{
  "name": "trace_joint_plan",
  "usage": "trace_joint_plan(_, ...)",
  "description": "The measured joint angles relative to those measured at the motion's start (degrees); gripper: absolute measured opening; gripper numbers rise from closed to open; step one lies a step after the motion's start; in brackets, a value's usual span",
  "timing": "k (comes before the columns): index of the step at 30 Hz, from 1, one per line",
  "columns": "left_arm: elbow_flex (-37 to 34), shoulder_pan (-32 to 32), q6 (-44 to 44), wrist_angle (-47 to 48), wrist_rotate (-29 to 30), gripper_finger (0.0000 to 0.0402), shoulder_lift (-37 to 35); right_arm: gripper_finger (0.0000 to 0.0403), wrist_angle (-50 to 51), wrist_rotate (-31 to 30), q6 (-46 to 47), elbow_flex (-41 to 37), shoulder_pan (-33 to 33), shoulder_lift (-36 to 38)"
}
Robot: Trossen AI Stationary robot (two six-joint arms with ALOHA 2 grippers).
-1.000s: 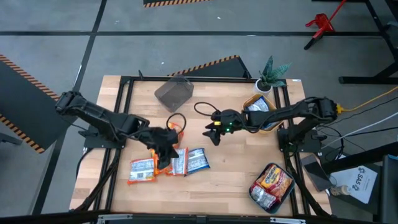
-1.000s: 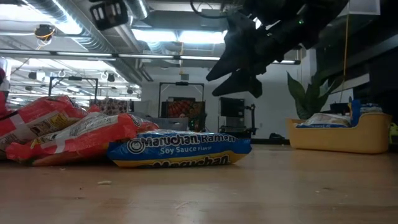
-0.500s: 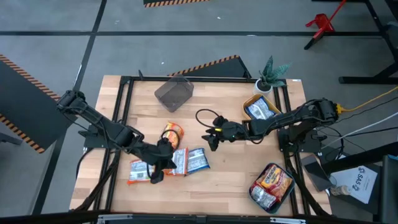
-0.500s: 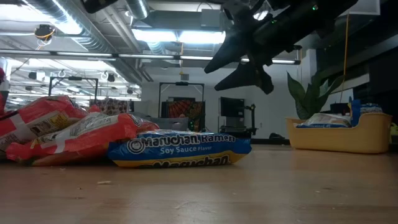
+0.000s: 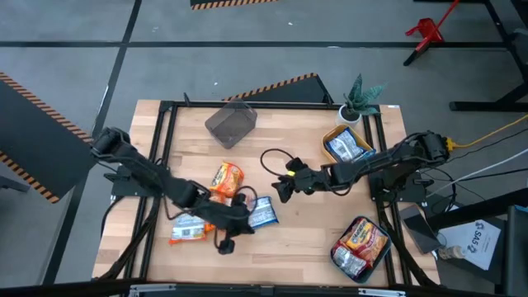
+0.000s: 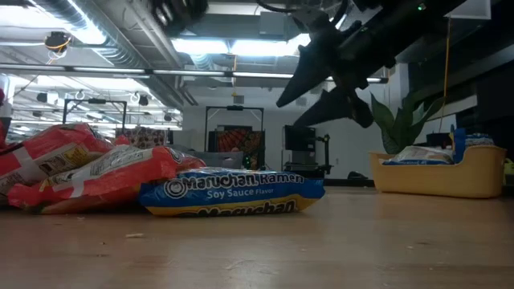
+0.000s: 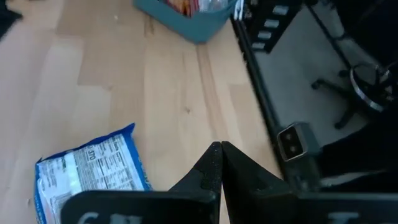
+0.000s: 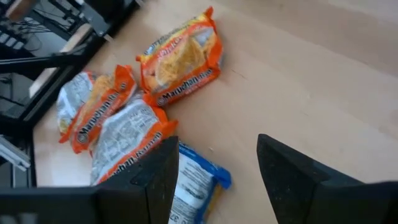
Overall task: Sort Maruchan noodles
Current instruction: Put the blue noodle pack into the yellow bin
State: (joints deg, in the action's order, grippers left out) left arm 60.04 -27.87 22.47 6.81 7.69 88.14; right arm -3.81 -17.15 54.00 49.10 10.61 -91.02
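Hovering open right pincer (image 5: 278, 189) beside blue packet (image 5: 262, 213); left pincer (image 5: 224, 244) closed.

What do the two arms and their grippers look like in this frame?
Both arms are dark, jointed links. The left gripper ends in two black fingers tapering to points. The right gripper has broad, flat black fingers, and a black cable loops by its wrist.

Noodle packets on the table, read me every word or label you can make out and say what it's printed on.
"Maruchan Ramen", "Soy Sauce Flavor": blue packet, low view.
"Maruchan": lower edge of the same packet, partly cut off.
"Maruchan": orange packet, right wrist view; its remaining print is blurred.
Back panel of the blue packet, left wrist view: too small to read.
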Motion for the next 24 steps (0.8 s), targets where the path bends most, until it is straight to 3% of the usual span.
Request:
trace_joint_plan(5,-4.91,2.99,-0.37,-6.14,-2.67,0.0000,2.39,0.0202,1.41,-0.43,1.27,0.00,2.33,0.00)
trace_joint_plan(10,-12.47,3.66,5.32,-10.58,-0.21,0.0000,4.12,0.0202,1.40,-3.41,1.55,0.00,4.67,0.00)
trace_joint_plan(14,-14.63,2.21,7.71,-13.88,2.26,0.0000,5.63,0.0202,1.52,-5.52,2.92,0.00,5.63,0.00)
trace_joint_plan(18,-14.69,1.12,9.25,-8.64,7.64,0.0000,6.16,0.0202,2.17,-5.75,3.43,-0.02,5.64,0.00)
trace_joint_plan(24,-14.70,3.70,13.08,7.13,15.57,0.0000,5.92,0.0202,2.29,-6.27,3.43,-0.02,5.53,0.01)
